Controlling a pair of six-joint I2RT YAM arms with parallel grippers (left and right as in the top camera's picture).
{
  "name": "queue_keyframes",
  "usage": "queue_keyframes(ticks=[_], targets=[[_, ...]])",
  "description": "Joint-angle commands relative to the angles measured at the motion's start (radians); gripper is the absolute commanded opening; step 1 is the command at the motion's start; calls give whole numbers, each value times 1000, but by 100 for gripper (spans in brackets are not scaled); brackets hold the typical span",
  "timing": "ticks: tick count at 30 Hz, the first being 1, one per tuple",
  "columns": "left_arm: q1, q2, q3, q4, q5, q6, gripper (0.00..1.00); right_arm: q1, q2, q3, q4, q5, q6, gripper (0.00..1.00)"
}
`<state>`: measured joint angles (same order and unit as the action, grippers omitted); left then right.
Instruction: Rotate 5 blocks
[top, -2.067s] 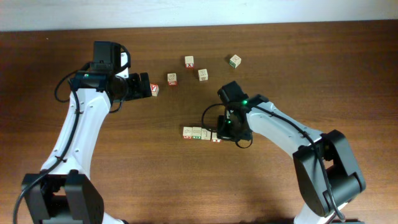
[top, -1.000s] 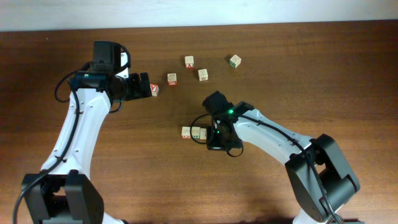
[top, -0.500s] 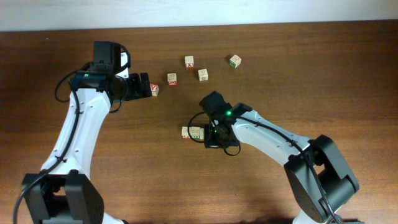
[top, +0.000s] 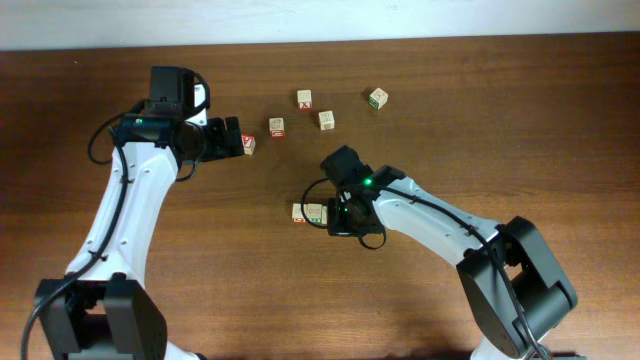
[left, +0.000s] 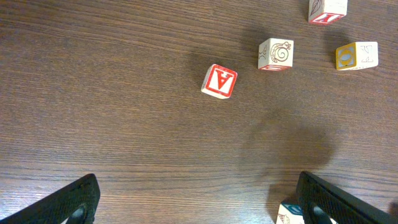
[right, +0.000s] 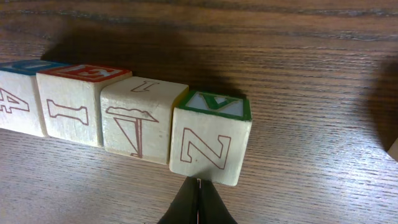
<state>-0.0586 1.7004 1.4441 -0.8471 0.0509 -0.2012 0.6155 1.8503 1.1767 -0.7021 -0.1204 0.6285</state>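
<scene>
Right claw (right: 198, 202), pinched fully shut and holding nothing, points its joined tips at the lower edge of the near face of the Z block (right: 211, 140), the green-topped end member of a row; whether the tips touch the wood cannot be told. Three further blocks (right: 74, 112) adjoin the Z block in a line on one side, face to face, the farthest blue-topped and cut by the frame edge. Over the past two seconds the right arm has travelled from beyond the free end of the Z block to a position over it, so that in the overhead view the Z block is now hidden and only the two row members farthest from it (top: 307, 212) show; in the last half second the arm has barely moved. This suggests an approach just completed: a shut claw fits a push or nudge to turn the Z block, not a grasp, and the turn itself appears not yet begun. Left claw (left: 199, 205), spread wide and empty, has stayed well apart from the Z block, up the desk (top: 500, 120) and to the robot's left, above a red-faced cube (left: 219, 81).
</scene>
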Motion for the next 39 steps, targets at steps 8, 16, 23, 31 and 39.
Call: queue_keyframes(ticks=[8,16,23,31,39], targets=[[3,-18,12,0,-6,16,99,-20,-166,47,-93,-9,-48,4],[3,-18,12,0,-6,16,99,-277,-240,42,-201,51,-74,4],[3,-18,12,0,-6,16,99,-341,-120,6,-198,46,-70,4],[3,-18,12,0,-6,16,99,-341,27,6,-158,39,-71,4],[3,-18,12,0,-6,16,99,-333,26,6,-155,-83,-204,4]])
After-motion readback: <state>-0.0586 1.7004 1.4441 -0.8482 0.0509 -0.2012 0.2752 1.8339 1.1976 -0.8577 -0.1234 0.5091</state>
